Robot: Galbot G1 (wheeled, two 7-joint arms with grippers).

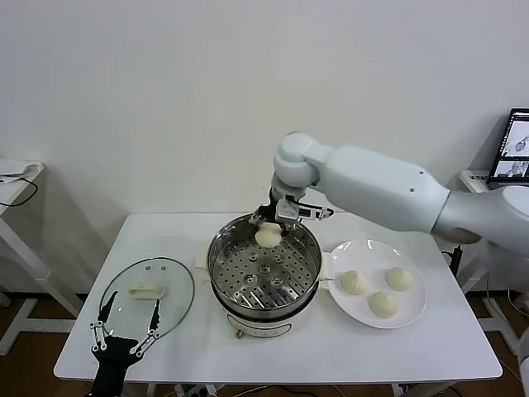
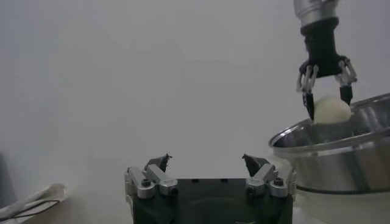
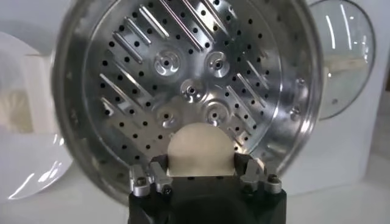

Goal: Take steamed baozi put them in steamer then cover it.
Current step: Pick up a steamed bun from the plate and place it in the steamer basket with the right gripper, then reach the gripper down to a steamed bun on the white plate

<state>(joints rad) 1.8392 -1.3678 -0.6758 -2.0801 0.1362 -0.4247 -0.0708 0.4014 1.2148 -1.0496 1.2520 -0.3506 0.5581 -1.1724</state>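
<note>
My right gripper (image 1: 269,225) is shut on a cream-white baozi (image 1: 268,237) and holds it over the far rim of the steel steamer (image 1: 223,248). In the right wrist view the baozi (image 3: 200,148) sits between the fingers above the perforated tray (image 3: 183,67). Three more baozi (image 1: 354,282) (image 1: 399,278) (image 1: 382,303) lie on the white plate (image 1: 417,306) to the right. The glass cover (image 1: 178,298) with its cream handle (image 1: 146,290) lies flat on the table at the left. My left gripper (image 1: 126,333) is open, raised at the table's front left, by the cover.
The white table (image 1: 331,347) carries everything. A monitor (image 1: 514,147) stands at the far right. Another white table's edge (image 1: 16,186) shows at the far left. The left wrist view shows the steamer's wall (image 2: 341,164) and my right gripper (image 2: 326,100) with the bun.
</note>
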